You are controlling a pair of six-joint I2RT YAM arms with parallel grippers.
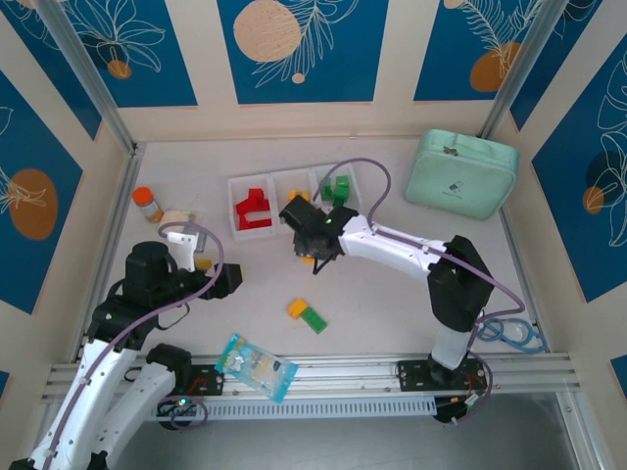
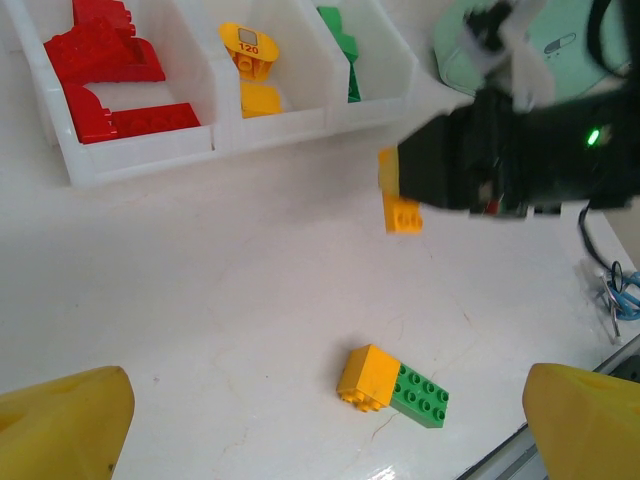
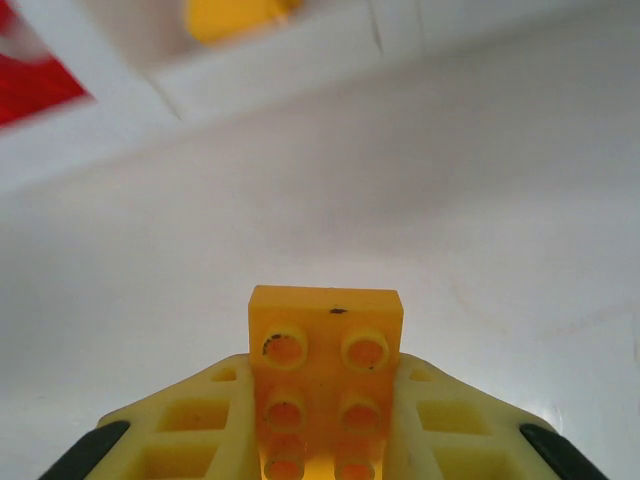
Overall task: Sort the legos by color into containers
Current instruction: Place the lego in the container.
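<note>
The right pincer [image 3: 325,385] is clamped on 1 orange brick [image 3: 325,330], its 2 yellow fingers [image 3: 225,410] pressed against the brick's sides with the studs facing the camera. It holds the brick near the middle of the desk [image 1: 392,304], just in front of the near wall of the 3 joined white bins [image 1: 235,220]. The brick is clear of the desk.

The left pincer [image 2: 325,425] stands wide and holds nothing, over the left part of the desk.

The sort looks well advanced. Red pieces [image 2: 100,70] lie in the left bin, orange ones [image 2: 255,75] in the middle and green ones [image 2: 342,50] in the right. The held brick has yet to be dropped into the middle bin. An orange brick joined to a green one [image 2: 392,385] lies towards the near edge and will likely need separating.

The right wrist view gives the grip up close. The left wrist view looks into the bins and shows the joined pair. The top view adds the mint case [image 1: 460,174] at the far right corner and the snack packet [image 1: 257,365] at the near edge.
</note>
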